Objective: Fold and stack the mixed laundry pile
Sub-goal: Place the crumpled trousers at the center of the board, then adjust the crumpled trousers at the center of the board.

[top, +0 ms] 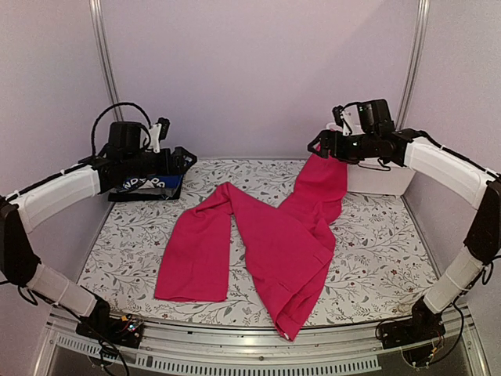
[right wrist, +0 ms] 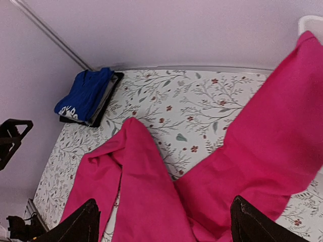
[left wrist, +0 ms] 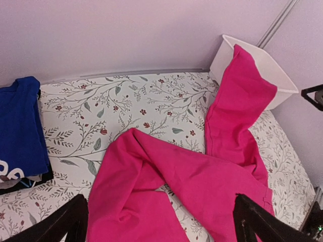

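One pink garment (top: 282, 235), one folded blue garment (top: 153, 184); left tool (top: 182, 160), right tool (top: 318, 146) spread wide.

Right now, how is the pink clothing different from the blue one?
The pink garment lies unfolded across the middle of the flowery table cover, one end reaching up at the white bin; the blue garment sits folded in the far left corner. The pink garment is plain; the blue garment has white print. Both are soft cloth.
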Controlling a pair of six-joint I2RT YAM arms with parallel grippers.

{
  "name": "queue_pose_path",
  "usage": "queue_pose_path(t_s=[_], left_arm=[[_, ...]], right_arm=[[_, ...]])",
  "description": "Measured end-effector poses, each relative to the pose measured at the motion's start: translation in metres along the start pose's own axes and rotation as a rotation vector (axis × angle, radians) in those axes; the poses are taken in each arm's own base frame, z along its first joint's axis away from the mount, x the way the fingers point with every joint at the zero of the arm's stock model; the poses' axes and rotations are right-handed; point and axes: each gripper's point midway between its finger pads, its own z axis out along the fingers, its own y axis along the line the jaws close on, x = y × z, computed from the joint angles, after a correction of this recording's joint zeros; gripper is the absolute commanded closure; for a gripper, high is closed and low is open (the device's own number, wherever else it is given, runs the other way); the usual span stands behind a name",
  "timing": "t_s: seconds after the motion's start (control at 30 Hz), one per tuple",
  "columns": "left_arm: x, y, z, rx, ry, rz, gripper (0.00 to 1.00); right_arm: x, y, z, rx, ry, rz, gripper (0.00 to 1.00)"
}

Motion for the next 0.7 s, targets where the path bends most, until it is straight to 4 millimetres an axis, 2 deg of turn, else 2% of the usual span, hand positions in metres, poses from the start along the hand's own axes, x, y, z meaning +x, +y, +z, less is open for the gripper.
queue_pose_path(t_s=[0.07, 0.17, 0.23, 0.3, 0.43, 0.57, 0.7], left_arm=[[0.016, -0.006, 0.013, 0.023, 0.050, 0.004, 0.00], [0.033, -0.009, 0.027, 0.038, 0.103, 0.004, 0.00], [0.036, -0.008, 0.031, 0.037, 0.116, 0.003, 0.00], [0.033, -0.008, 0.034, 0.037, 0.116, 0.006, 0.00], [0.022, -0.010, 0.033, 0.037, 0.093, 0.016, 0.00], [0.021, -0.009, 0.033, 0.029, 0.090, 0.026, 0.00], [0.021, -0.008, 0.033, 0.017, 0.089, 0.036, 0.00]], right_arm=[[-0.012, -0.041, -0.025, 0.112, -0.048, 0.041, 0.12], [-0.033, -0.087, -0.048, 0.219, -0.116, 0.094, 0.08], [-0.045, -0.115, -0.058, 0.278, -0.152, 0.134, 0.03], [-0.057, -0.135, -0.061, 0.312, -0.176, 0.167, 0.01], [-0.082, -0.167, -0.048, 0.323, -0.212, 0.227, 0.01], [-0.086, -0.205, -0.017, 0.301, -0.193, 0.286, 0.01], [-0.081, -0.239, 0.016, 0.232, -0.156, 0.323, 0.01]])
